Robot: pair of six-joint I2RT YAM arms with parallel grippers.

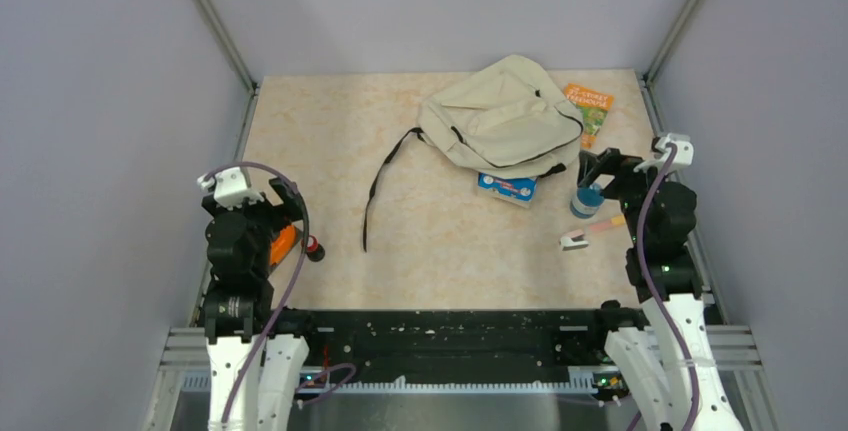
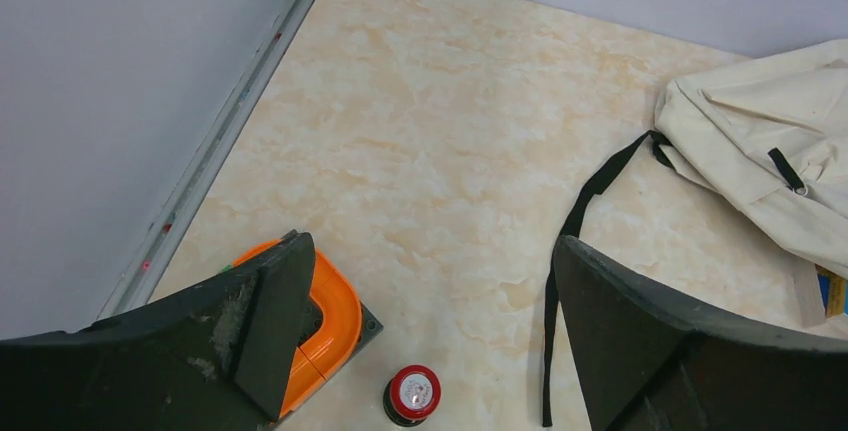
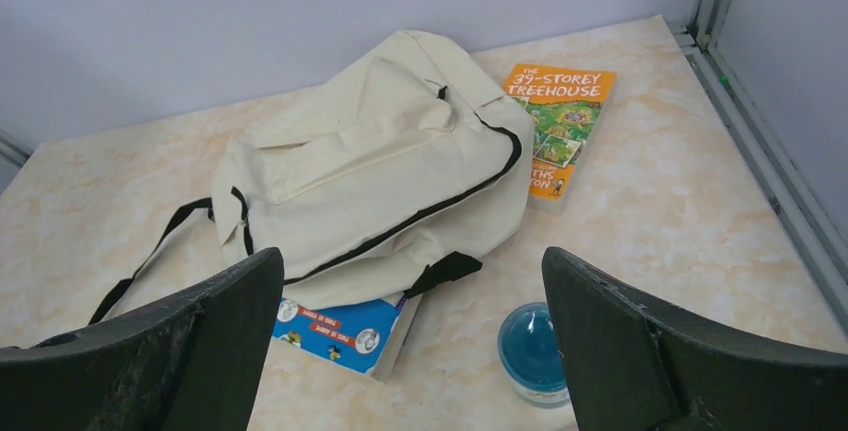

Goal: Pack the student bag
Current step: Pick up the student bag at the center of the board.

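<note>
While left gripper (image 2: 425, 251) and right gripper (image 3: 412, 256) gape, student bag (image 3: 370, 151) lies zipped (contents unseen).

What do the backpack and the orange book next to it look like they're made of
Student bag: soft matte cream fabric, likely canvas or cotton; it creases and slumps. Orange book: paper, with a printed, possibly lightly glossy cover; flat, illustrated front.

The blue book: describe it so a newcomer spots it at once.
Find the cream student bag near the far edge of the table. Poking out from under its near edge is the blue book. The other book is orange and lies at the bag's right side.
</note>
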